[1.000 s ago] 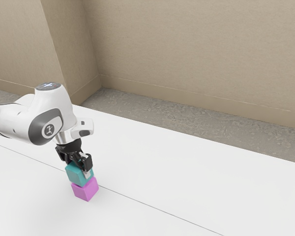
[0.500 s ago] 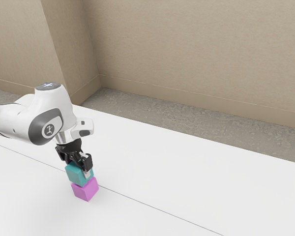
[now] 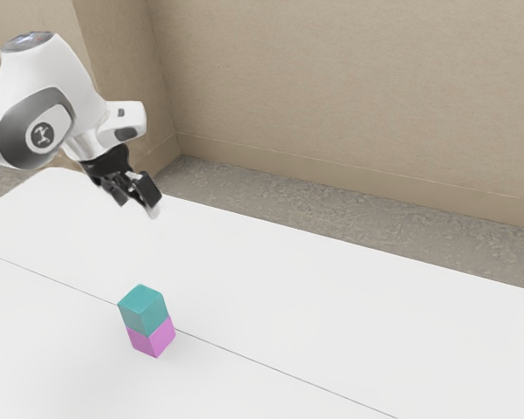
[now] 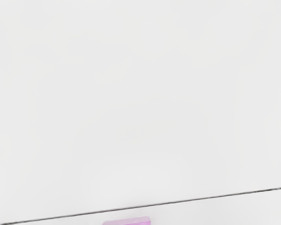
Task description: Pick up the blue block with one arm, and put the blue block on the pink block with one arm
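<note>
Table (image 3: pixel 358 297), white, crossed by a thin dark seam (image 3: pixel 244 358), is carrying both blocks toward the exterior view's left. Arm (image 3: pixel 39 122), white, is reaching in from the exterior view's upper left, its gripper (image 3: pixel 140 195) hanging high above the stack, well apart from it, fingers spread and pinching nothing. Pink block (image 3: pixel 152 337) is sitting on the table just beside the seam, and blue block (image 3: pixel 141 305) is resting squarely on top of it, touching it.

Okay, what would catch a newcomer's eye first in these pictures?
The two-block stack: a blue block sitting on a pink block, right by the thin dark line across the white table. Next, the gripper, open and empty, hangs well above the stack toward the exterior view's upper left.
</note>
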Robot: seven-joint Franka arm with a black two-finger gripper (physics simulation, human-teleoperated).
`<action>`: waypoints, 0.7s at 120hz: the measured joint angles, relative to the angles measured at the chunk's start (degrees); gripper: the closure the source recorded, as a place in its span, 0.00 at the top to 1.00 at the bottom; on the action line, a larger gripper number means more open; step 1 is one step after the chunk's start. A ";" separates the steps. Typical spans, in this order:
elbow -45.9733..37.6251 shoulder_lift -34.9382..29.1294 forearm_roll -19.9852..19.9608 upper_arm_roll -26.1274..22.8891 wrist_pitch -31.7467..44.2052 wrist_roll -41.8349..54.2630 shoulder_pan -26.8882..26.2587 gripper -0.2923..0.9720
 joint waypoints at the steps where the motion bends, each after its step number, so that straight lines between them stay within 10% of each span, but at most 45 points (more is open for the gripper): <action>1: 1.15 -0.12 0.11 0.21 -1.16 0.01 -0.01 0.71; 32: 9.25 0.57 1.70 2.13 -23.78 0.32 0.02 0.75; 84: 8.89 1.09 1.90 2.19 -31.24 0.52 0.02 0.77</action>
